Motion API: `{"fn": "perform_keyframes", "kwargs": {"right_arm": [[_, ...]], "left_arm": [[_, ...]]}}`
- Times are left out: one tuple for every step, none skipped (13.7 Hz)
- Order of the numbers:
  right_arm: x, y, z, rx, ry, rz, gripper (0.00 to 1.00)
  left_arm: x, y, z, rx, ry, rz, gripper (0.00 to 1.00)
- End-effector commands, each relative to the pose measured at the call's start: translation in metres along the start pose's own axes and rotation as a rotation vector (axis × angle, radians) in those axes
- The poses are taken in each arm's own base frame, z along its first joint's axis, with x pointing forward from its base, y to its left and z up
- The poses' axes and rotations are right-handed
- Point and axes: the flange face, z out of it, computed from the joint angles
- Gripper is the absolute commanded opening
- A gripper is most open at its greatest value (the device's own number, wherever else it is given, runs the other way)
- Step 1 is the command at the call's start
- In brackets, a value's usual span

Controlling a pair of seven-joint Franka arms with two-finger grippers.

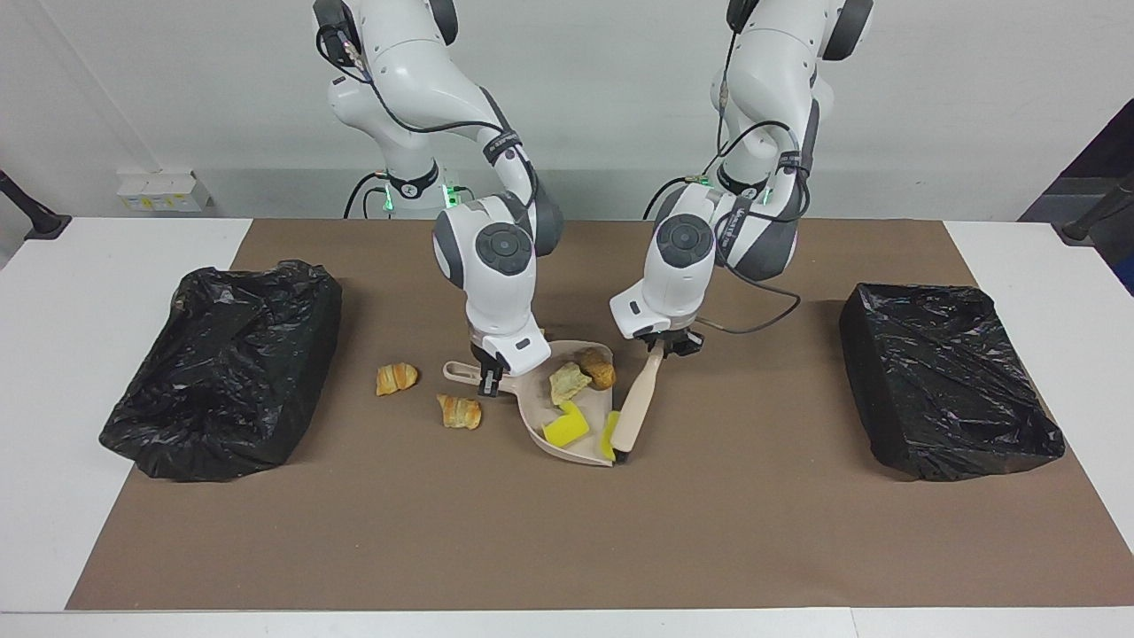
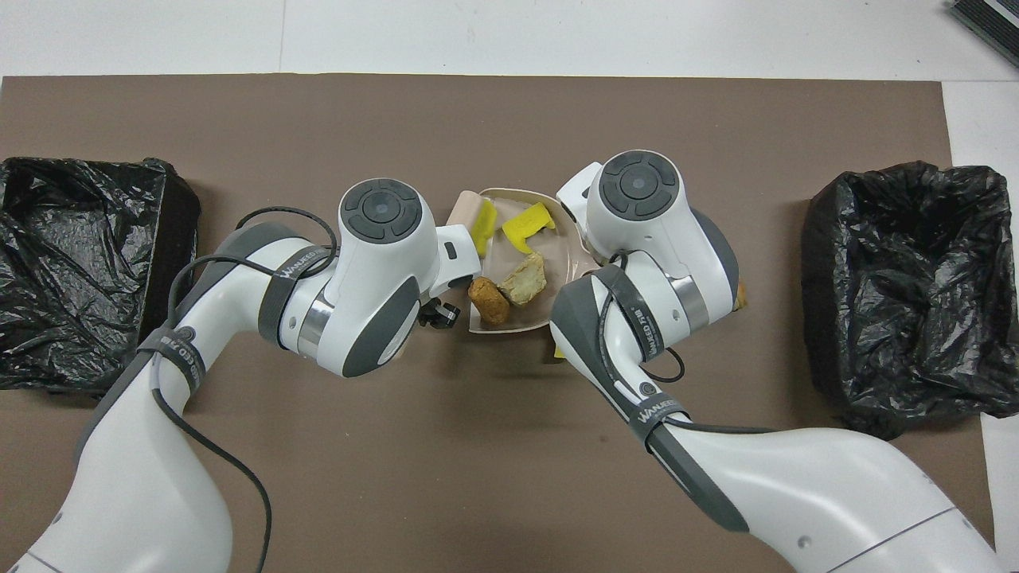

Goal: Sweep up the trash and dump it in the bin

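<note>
My right gripper is shut on the handle of the beige dustpan, which rests on the mat. In the pan lie three pieces of trash: a yellow sponge piece, a pale chunk and a brown bun. My left gripper is shut on the beige brush, whose bristles press another yellow sponge piece against the pan's open lip. Two croissant-like pastries lie on the mat beside the pan's handle, toward the right arm's end.
Two bins lined with black bags stand on the brown mat, one at the right arm's end and one at the left arm's end. A bit of yellow sponge shows under the right arm, next to the pan.
</note>
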Motion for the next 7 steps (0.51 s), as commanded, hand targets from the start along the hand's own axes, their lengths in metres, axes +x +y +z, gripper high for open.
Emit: {"fn": "perform_keyframes", "kwargs": {"right_arm": [[-0.005, 0.001, 0.002, 0.02, 0.072, -0.039, 0.0], [-0.007, 0.002, 0.002, 0.027, 0.085, -0.055, 0.0], [-0.009, 0.003, 0.002, 0.026, 0.086, -0.077, 0.0], [-0.012, 0.005, 0.001, 0.023, 0.088, -0.084, 0.0], [-0.019, 0.01, -0.002, 0.018, 0.091, -0.081, 0.0], [-0.03, 0.017, -0.005, 0.013, 0.095, -0.083, 0.0], [-0.038, 0.021, -0.007, 0.015, 0.115, -0.088, 0.0]], "left_arm": [[-0.028, 0.011, -0.022, -0.056, 0.019, -0.011, 0.0], [-0.03, 0.01, -0.024, -0.059, 0.017, -0.024, 0.0], [-0.029, 0.008, -0.025, -0.059, 0.018, -0.047, 0.0], [-0.029, 0.004, -0.028, -0.06, 0.022, -0.089, 0.0], [-0.033, 0.002, -0.039, -0.06, 0.037, -0.122, 0.0], [-0.035, -0.003, -0.048, -0.06, 0.051, -0.154, 0.0], [-0.041, -0.006, -0.062, -0.057, 0.068, -0.176, 0.0]]}}
